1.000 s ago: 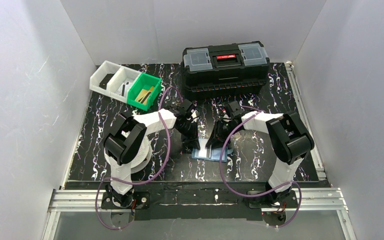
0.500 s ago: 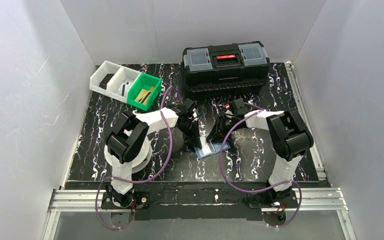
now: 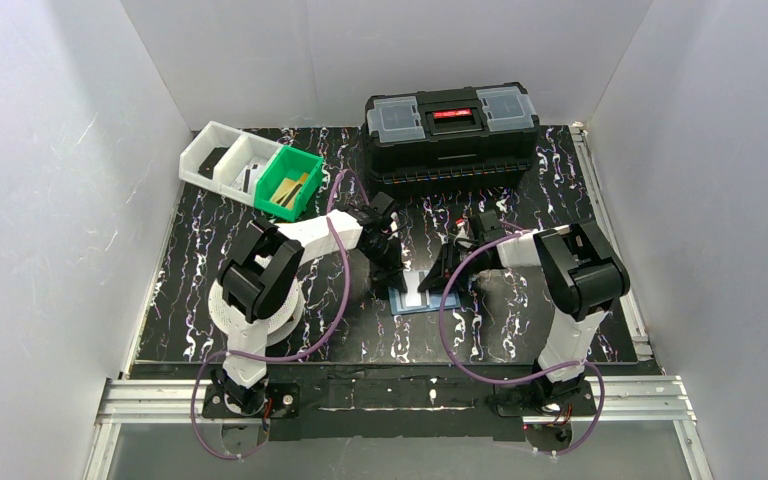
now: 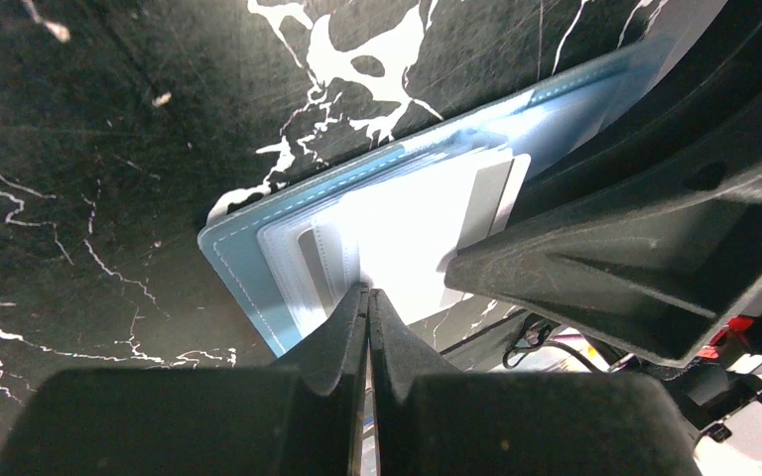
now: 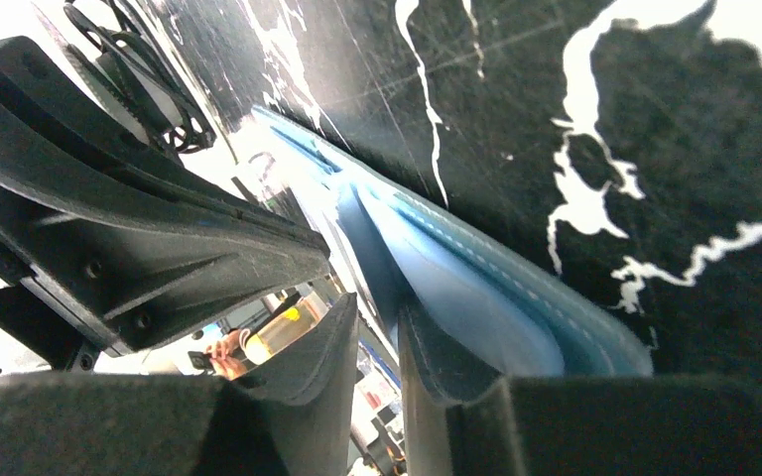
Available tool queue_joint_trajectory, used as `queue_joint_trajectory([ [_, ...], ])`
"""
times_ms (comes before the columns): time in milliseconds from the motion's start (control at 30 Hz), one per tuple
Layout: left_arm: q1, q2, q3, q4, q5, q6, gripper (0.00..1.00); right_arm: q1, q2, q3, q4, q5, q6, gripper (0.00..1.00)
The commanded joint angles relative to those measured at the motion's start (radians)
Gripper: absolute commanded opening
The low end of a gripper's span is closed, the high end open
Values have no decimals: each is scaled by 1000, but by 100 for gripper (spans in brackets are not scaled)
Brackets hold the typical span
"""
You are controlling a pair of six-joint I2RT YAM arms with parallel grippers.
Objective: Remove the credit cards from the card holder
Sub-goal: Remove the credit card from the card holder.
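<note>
card holder [image 4: 240,270]: blue, stitched, matt | table [image 4: 89,139]: glossy black marble-look

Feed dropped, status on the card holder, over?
Left gripper shut, tips on open card holder. Right gripper nearly closed at its edge, grip unclear. Cards inside. Nothing blocking.
</note>
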Motion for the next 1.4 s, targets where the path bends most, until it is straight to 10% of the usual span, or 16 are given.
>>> queue_joint_trajectory([
  [0,-5,63,4,-25,-134,16,0,-2,11,-31,81,-59,29,27],
  [700,-4,77,-22,-65,-180,13,0,-87,-19,-171,298,-93,138,33],
  [1367,-3,84,-26,-81,-185,24,0,-93,-43,-175,241,-21,96,1],
])
